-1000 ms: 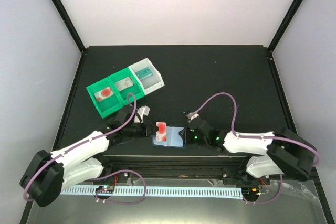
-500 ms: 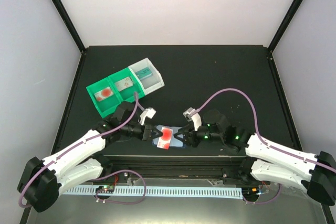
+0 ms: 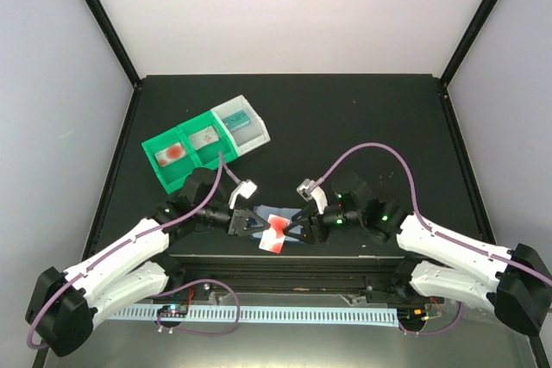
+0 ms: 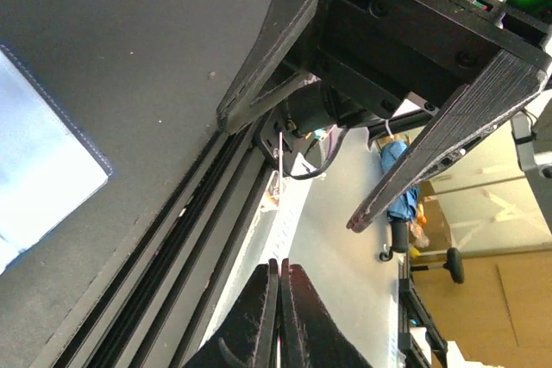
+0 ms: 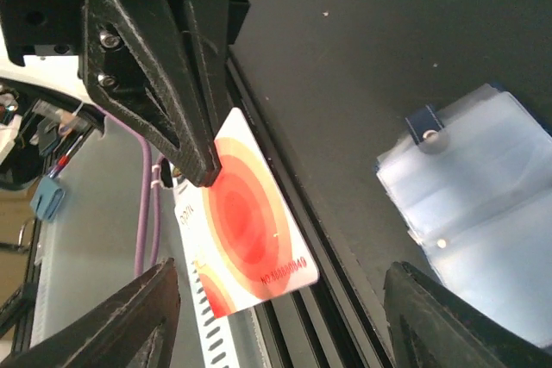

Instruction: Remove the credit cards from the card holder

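1. The right end effector (image 5: 280,275) had swung its two dark fingers apart over the last second. It held nothing, with a wide open gap between them.
2. The left end effector (image 5: 200,148) was together, clamped on an upper corner of the thin whitish plastic credit card with red-orange rings (image 5: 253,226).
3. A second earlier that card had overlapped the sleeve, which sat between the two end effectors. Now it hung tilted in the air, clear of the sleeve, over the near edge of the black table (image 3: 362,127).
4. The flat translucent pale-blue plastic card holder with a dark blue tab (image 5: 479,187) lay on the table just beyond the card. Neither end effector touched it, so the right side had evidently let it go once the card came free.
5. For the task, this card's extraction looked finished, and what remained was setting it down somewhere.
6. The green compartment tray with a white end bin (image 3: 172,180) sat well off to the left rear with cards already in it, which made it the likely destination.
7. I could not tell whether more cards remained inside the sleeve, as its cloudy plastic hid any contents.
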You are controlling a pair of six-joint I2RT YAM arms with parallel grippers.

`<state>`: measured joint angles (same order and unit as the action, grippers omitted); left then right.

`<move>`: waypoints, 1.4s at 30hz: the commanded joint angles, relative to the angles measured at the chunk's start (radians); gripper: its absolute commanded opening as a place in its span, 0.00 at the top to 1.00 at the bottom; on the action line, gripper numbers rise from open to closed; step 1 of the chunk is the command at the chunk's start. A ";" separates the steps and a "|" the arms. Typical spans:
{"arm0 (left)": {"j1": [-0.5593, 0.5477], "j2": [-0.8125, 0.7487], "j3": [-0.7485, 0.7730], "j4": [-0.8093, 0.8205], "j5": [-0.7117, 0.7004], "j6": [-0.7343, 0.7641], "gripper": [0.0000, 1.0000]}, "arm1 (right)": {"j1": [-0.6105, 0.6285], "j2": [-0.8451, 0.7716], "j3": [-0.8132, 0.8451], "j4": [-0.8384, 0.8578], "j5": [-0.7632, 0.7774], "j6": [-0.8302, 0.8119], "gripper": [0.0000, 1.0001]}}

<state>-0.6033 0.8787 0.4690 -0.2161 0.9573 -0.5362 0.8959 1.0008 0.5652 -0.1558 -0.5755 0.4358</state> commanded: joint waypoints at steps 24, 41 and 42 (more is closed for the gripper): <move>0.011 -0.167 0.012 0.102 -0.179 -0.169 0.35 | -0.032 -0.064 -0.086 0.399 -0.080 0.301 0.99; 0.010 -0.440 -0.159 0.400 -0.472 -0.594 0.34 | -0.031 -0.040 -0.106 0.745 0.392 0.816 0.99; 0.010 -0.435 -0.158 0.407 -0.473 -0.600 0.38 | -0.029 -0.037 -0.102 0.734 0.409 0.826 0.99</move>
<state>-0.5968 0.4469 0.3302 0.0643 0.5343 -1.0218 0.8680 0.9565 0.4564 0.5339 -0.3023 1.1645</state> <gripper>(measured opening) 0.680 0.014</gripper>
